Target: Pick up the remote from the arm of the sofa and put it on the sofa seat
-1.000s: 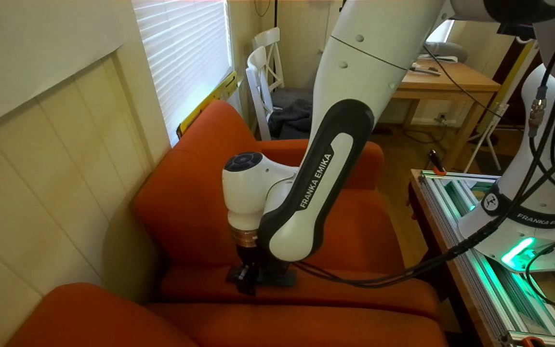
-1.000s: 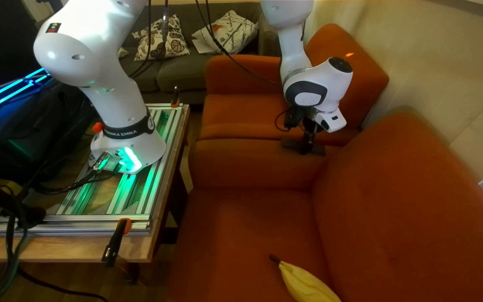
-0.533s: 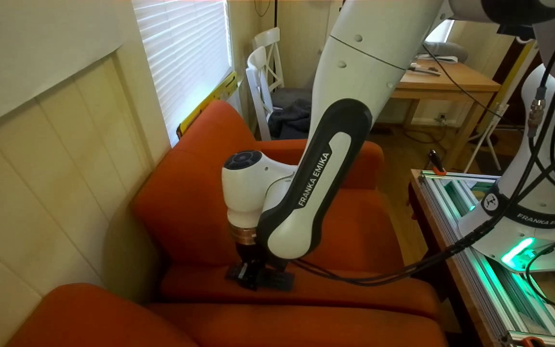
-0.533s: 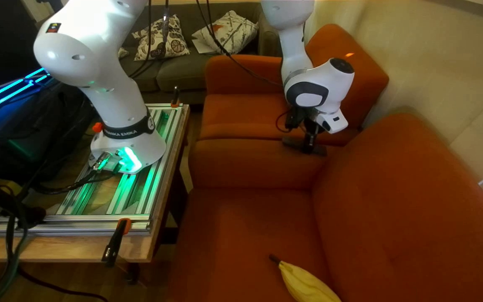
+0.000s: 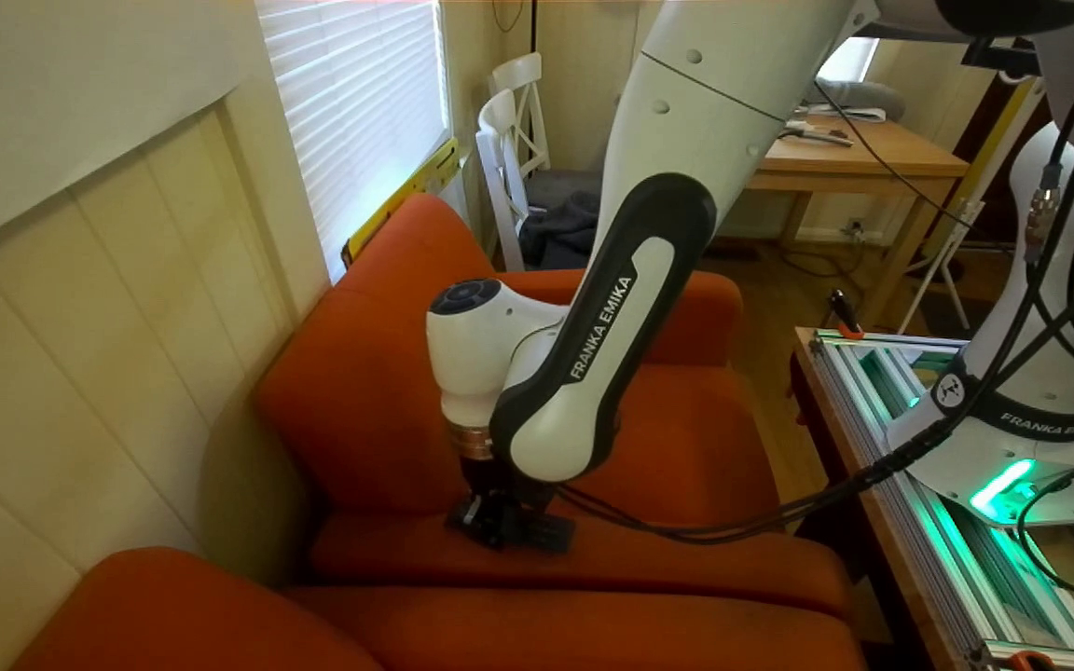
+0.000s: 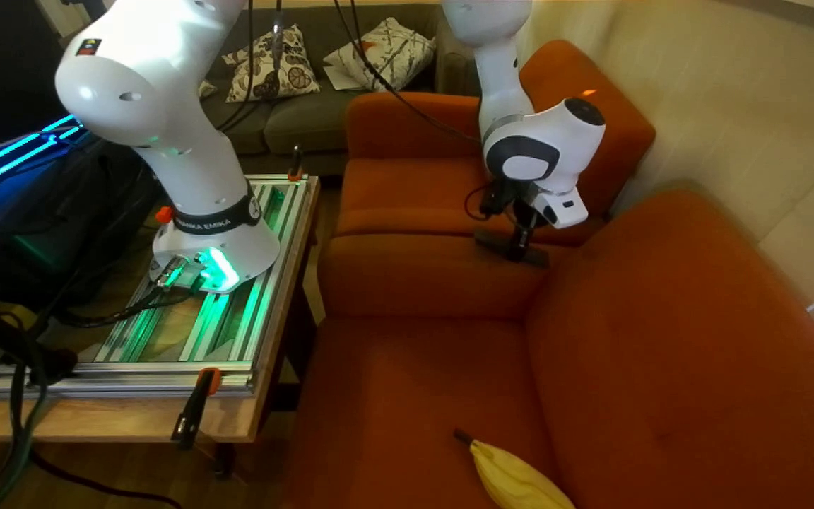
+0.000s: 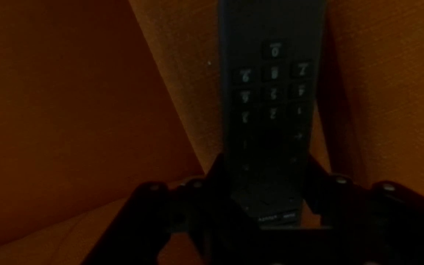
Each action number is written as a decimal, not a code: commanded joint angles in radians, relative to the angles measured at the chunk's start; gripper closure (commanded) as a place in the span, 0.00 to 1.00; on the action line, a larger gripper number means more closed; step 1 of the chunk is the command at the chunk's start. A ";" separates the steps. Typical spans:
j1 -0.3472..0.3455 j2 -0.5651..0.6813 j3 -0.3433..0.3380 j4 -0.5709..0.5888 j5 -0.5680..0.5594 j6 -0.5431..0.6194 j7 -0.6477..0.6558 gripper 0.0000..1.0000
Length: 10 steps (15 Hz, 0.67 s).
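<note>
Black remote (image 7: 271, 92) held firmly in the claw (image 7: 265, 173), orange-red sofa arm (image 6: 414, 279) beneath

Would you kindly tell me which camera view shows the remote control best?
The wrist view: the remote control looms large, dim but with legible digits, though one end runs out of frame. Both exterior views show it only as a small dark bar, partly covered by the pincer, with no digits readable.
</note>
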 commanded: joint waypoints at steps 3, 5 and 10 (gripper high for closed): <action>-0.056 -0.049 -0.026 -0.064 0.075 -0.004 0.052 0.76; -0.105 -0.045 -0.010 -0.073 0.129 0.013 0.051 0.76; -0.213 -0.013 0.019 -0.077 0.276 0.057 0.045 0.76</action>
